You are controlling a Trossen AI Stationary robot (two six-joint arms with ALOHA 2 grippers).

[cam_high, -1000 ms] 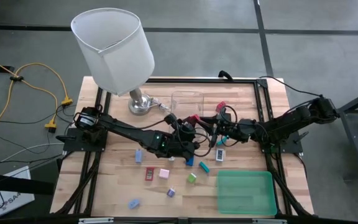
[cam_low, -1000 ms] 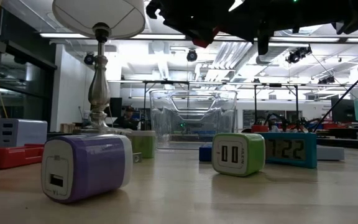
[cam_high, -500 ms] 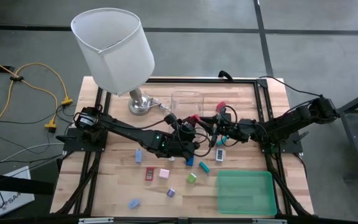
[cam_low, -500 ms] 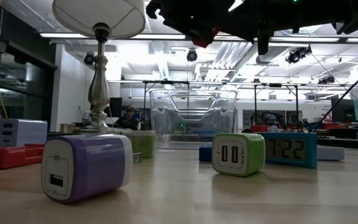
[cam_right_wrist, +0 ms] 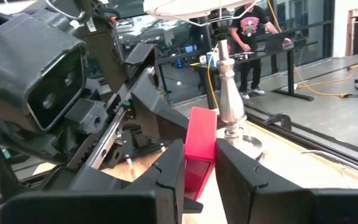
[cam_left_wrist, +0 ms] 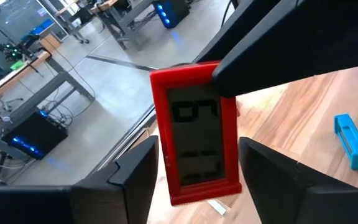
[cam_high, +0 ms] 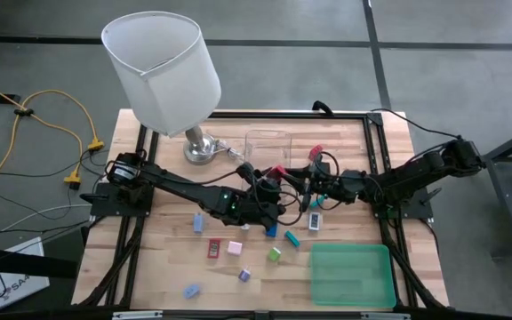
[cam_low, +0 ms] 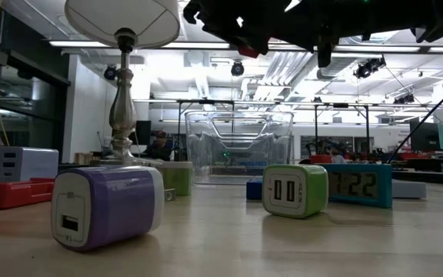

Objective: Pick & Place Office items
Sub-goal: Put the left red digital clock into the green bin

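Both grippers meet on one red clock above the table, just in front of the clear plastic box [cam_high: 268, 145].

Against the frames before, we find almost nothing changed: both arms stay close together, and only the red piece between them has shifted a touch. We see the left gripper [cam_left_wrist: 194, 168] with its fingers part open around the small red digital clock [cam_left_wrist: 196, 148], and the right gripper [cam_right_wrist: 199, 169] clamped on the same red clock, held in the air. Near the box we count loose pieces on the wood: two blue blocks [cam_high: 199, 221], one red [cam_high: 212, 248], one pink [cam_high: 235, 248], one green cube [cam_high: 276, 254], one purple cube [cam_high: 244, 276], one teal clock [cam_high: 292, 238], one white piece [cam_high: 315, 220]. Others under the arms are hidden, so our count is partial. One flat green tray [cam_high: 351, 276] lies well apart from the box.
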